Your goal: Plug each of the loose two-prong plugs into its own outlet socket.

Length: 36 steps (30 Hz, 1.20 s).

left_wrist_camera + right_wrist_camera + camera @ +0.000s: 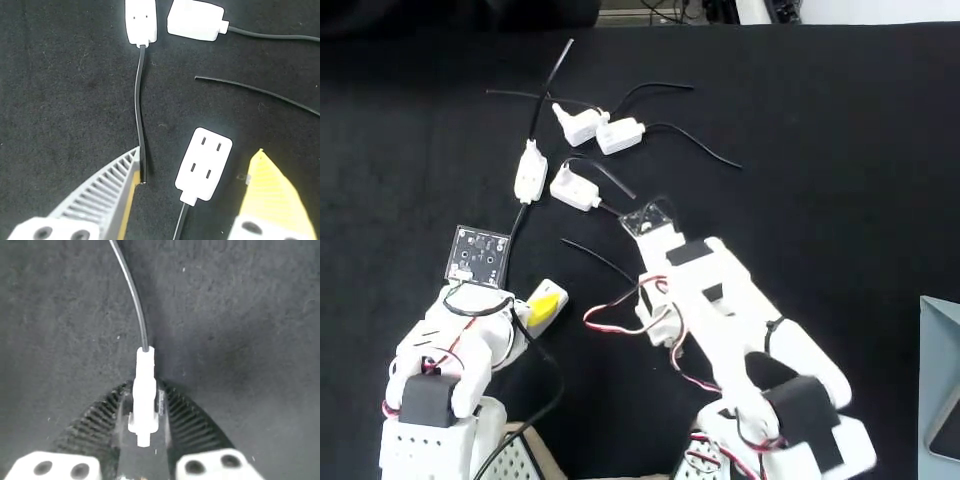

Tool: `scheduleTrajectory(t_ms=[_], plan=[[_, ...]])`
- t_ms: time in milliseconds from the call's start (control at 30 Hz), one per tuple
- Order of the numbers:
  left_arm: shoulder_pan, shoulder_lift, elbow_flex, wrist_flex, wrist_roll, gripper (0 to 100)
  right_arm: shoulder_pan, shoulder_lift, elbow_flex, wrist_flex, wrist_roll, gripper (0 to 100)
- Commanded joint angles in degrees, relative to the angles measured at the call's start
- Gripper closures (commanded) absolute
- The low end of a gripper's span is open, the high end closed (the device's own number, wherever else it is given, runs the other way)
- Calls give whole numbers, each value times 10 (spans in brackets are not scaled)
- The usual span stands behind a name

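One slim white plug [144, 367] on a black cord [133, 295] is pinched in the right claw [145, 389]; left claw [199, 151] spread.

I'm seeing a black table [840, 150] with white pieces on black cords lying on it. There's a socket [529, 172] toward ten o'clock with a plug [574, 188] just beside it. A touching pair of outlet blocks sits toward eleven, and an outlet block [204, 165] toward eight.

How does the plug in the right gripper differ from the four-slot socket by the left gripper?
The plug is clamped in the shut right gripper; the socket lies free between the fingers of the open left gripper. The plug is slim; the socket is broad, showing four slots. Both are white and corded.
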Motion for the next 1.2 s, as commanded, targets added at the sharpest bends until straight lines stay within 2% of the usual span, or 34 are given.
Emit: scheduleTrajectory(t_ms=[0,133,300,500,800,933,1167], plan=[[-3,-4,-4,-9,3,668,-8,-81,-63,79,1,987],[-3,-4,-5,-10,3,668,-7,-200,-92,135,2,987],[-3,-4,-9,-10,6,668,-10,-349,-89,124,2,987],[-47,-4,-10,-44,25,668,-39,-471,-18,39,1,987],[-58,-4,-11,-104,90,668,-174,-521,112,-139,-4,987],[-24,-4,-11,-123,108,668,-224,-521,135,-178,-4,987],[73,-4,-64,-84,105,668,-265,-520,138,-187,-32,986]])
